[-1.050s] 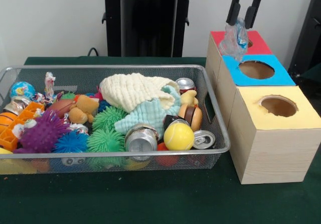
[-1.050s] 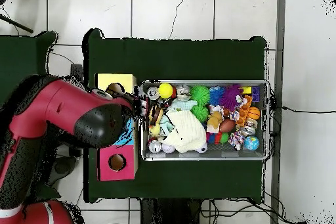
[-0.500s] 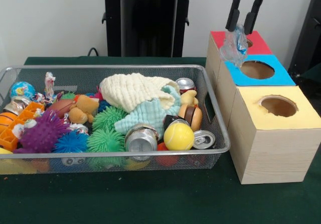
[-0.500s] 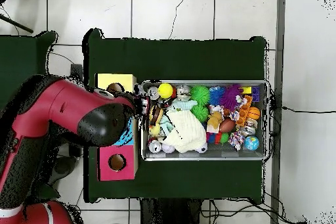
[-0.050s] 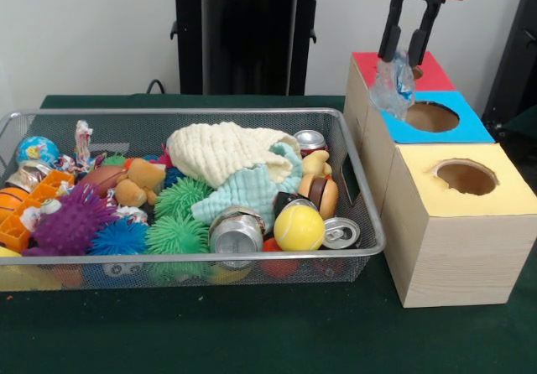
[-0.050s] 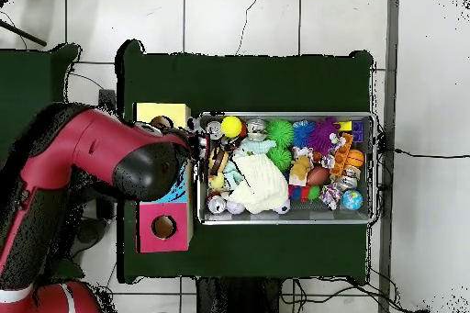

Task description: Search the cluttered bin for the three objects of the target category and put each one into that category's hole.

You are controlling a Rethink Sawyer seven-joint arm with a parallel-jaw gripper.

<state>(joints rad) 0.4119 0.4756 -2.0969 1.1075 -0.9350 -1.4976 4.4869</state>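
In the front view a crumpled clear plastic bottle (image 5: 392, 83) hangs tilted over the near-left edge of the blue box (image 5: 432, 116), beside its round hole, reaching up toward the red box (image 5: 430, 70). My gripper (image 5: 401, 59) hangs just above it, nearly closed, with the bottle's top held between the fingertips (image 5: 386, 54). In the overhead view the red arm (image 6: 110, 158) covers the gripper and the bottle. The wire bin (image 5: 356, 191) holds crushed cans (image 5: 236, 231), a yellow ball (image 5: 298, 226), spiky balls (image 5: 177, 234) and cloths (image 5: 225, 152).
A yellow box (image 5: 461, 202) with a round hole stands nearest the camera, in line with the blue and red ones. The bin (image 6: 286, 116) lies beside the boxes on the green table (image 5: 252, 332). A black stand (image 5: 239, 34) rises behind the bin.
The gripper has come down a little. The plastic bottle has slipped down out of the fingers and settled lower on the blue box's edge.
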